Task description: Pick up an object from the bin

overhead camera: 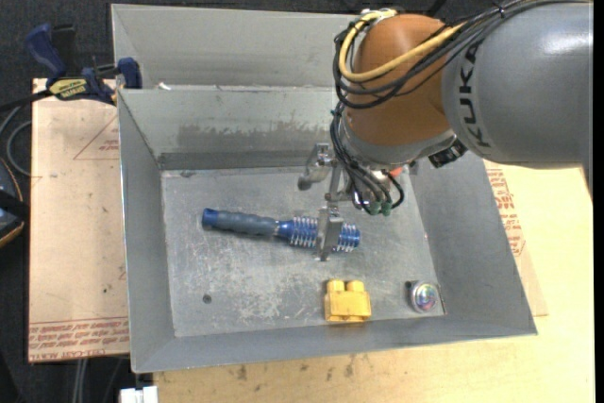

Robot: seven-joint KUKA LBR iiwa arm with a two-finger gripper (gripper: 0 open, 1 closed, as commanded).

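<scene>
Down in the bin (217,288), my pincer (329,236) meets the blue brush (243,223) at its bristles; its opening I cannot tell.

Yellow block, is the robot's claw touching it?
No, the gripper is down at the bristly end of the blue brush, and the yellow block lies apart from it.

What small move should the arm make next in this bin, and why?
Probably ease straight down onto the blue plastic brush with the coiled bristle head: the pincer is right over that bristle end. The yellow plastic block and the small shiny round piece lie apart from it, so no sideways shift seems needed.
</scene>
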